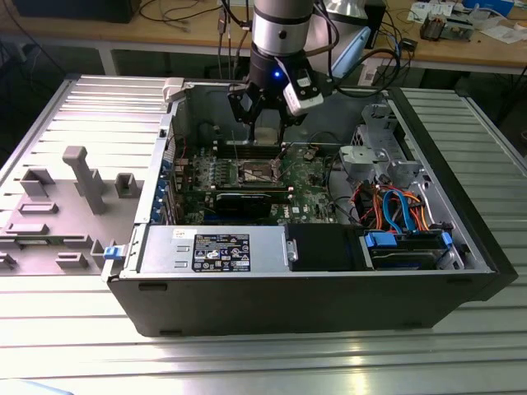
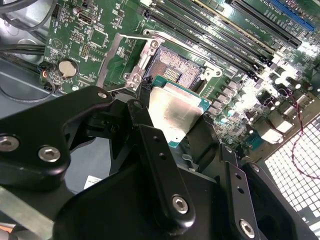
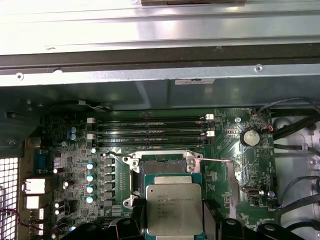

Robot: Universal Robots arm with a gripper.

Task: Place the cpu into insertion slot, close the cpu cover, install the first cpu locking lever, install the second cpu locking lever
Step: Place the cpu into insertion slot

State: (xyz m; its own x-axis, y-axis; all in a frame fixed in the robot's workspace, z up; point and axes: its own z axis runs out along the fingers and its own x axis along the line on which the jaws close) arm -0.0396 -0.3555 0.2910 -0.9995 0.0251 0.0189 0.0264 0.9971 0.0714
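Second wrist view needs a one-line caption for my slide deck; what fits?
Gripper holding the silver chip close to the uncovered socket on the green board.

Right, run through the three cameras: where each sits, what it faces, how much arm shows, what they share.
Exterior view: off the arm, above the open computer case, looking down into it; shows the arm's wrist and gripper.
First wrist view: on the arm, facing the green board; fingertips show.
Second wrist view: on the arm, looking slantwise past the gripper's black links.
Shared: both wrist views show the gripped cpu near the insertion slot.
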